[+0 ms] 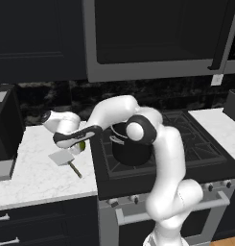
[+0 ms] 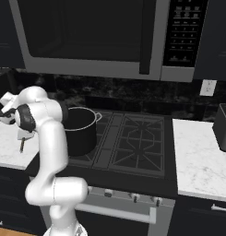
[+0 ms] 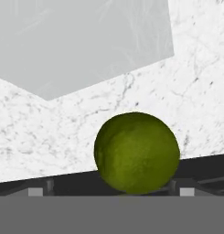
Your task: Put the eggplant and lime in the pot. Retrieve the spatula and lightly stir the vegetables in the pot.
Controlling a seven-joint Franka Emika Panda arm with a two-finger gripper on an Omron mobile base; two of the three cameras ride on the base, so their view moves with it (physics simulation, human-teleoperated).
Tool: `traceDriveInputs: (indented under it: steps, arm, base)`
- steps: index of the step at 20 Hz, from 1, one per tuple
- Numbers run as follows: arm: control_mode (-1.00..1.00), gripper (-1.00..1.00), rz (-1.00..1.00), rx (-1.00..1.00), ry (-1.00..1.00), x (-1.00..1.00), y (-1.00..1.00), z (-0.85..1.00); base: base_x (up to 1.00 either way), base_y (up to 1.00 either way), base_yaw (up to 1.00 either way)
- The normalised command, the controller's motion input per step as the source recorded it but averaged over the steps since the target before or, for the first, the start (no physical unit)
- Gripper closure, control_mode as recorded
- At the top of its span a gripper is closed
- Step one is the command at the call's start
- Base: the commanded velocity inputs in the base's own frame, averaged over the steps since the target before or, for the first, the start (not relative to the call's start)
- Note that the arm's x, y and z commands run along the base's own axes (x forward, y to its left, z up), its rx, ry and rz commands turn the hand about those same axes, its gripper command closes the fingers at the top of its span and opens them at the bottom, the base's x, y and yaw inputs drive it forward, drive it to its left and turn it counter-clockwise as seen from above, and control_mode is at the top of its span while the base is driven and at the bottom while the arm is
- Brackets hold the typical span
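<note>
Hand view: lime [image 3: 136, 153] lies close below the wide-open gripper, on the marble counter [image 3: 195, 91] beside the spatula [image 3: 81, 43] blade.
Centre the jaws and descend before closing; a round fruit probably rolls; pot [image 1: 131, 144] waits on the stove.

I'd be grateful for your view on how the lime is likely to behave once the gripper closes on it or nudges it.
The lime looks round and lies on the smooth marble counter, so a nudge would probably roll it, perhaps toward the stove edge close beside it. Its curved skin may slip between flat fingers unless gripped across the middle. It appears small and firm, so likely light and unlikely to crush.
</note>
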Motion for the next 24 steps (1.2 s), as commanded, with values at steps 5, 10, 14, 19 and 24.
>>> traceDriveInputs:
  steps: [5,10,14,19,24]
  arm:
    - [-1.00,-1.00,0.02,-0.04,0.00,0.38,0.10,-0.26]
    - [-1.00,-1.00,0.03,-0.01,0.00,0.24,0.00,-0.27]
    - [-1.00,-1.00,0.02,0.00,0.00,0.00,-0.21,-0.18]
    - [-1.00,-1.00,0.01,0.00,0.00,0.00,-0.36,-0.13]
    - [-1.00,1.00,0.01,0.00,0.00,-0.21,-0.44,0.00]
  base:
    - [0.00,0.00,0.00]
    - [0.00,0.00,0.00]
    - [0.00,0.00,0.00]
    - [0.00,0.00,0.00]
    - [0.00,0.00,0.00]
